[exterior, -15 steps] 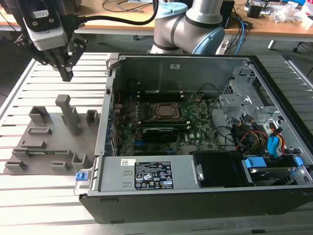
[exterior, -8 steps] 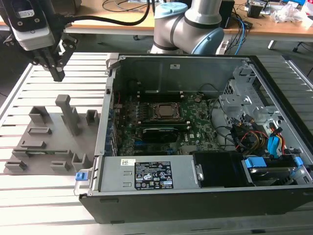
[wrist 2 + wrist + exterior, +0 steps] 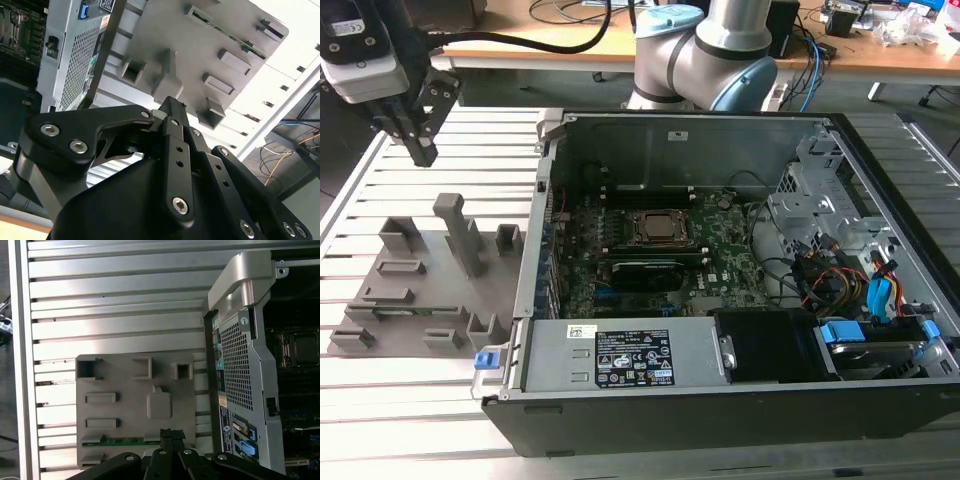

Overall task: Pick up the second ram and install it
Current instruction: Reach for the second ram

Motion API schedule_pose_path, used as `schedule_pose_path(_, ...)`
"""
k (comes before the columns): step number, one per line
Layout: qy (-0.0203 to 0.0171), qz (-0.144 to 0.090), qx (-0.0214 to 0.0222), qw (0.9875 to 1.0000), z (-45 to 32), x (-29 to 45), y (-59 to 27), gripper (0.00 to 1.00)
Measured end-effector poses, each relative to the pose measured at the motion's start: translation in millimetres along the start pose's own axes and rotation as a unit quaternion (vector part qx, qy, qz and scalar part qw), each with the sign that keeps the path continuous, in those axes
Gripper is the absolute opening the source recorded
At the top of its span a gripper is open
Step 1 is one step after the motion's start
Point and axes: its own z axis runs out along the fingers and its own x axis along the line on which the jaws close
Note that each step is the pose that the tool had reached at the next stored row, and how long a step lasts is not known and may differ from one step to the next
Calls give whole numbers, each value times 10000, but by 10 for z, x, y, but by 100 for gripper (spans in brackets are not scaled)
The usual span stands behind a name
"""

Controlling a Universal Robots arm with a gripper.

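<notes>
The second ram [image 3: 122, 441] is a thin green strip lying on edge in a slot of the grey holder plate [image 3: 130, 407]. In the exterior view the second ram [image 3: 402, 312] sits low on that plate [image 3: 432, 262], at the exterior view's left. It also appears as a green strip [image 3: 220, 31] in the second wrist view. My gripper [image 3: 423, 152] hangs well above the plate's far end, apart from the ram. Its black fingers [image 3: 172, 434] are pressed together with nothing between them, and they look the same in the second wrist view [image 3: 172, 105].
An open computer case [image 3: 720, 390] lies at the exterior view's right of the plate, with the green motherboard [image 3: 720, 245] and a black card [image 3: 645, 270] inside. The plate carries upright grey posts [image 3: 460, 230]. Both rest on a slatted metal table [image 3: 115, 305].
</notes>
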Motion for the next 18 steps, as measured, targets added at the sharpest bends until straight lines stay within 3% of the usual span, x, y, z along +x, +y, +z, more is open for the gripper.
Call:
schedule_pose_path(6, 0, -1, 0, 10000, -3, 159, -12, 11)
schedule_pose_path(12, 0, 0, 0, 10000, -6, 414, -34, 11)
schedule_pose_path(14, 0, 0, 0, 10000, -9, 459, -133, 11)
schedule_pose_path(17, 0, 0, 0, 10000, -15, 493, -364, 11)
schedule_pose_path(18, 0, 0, -1, 10000, -14, 494, -387, 11)
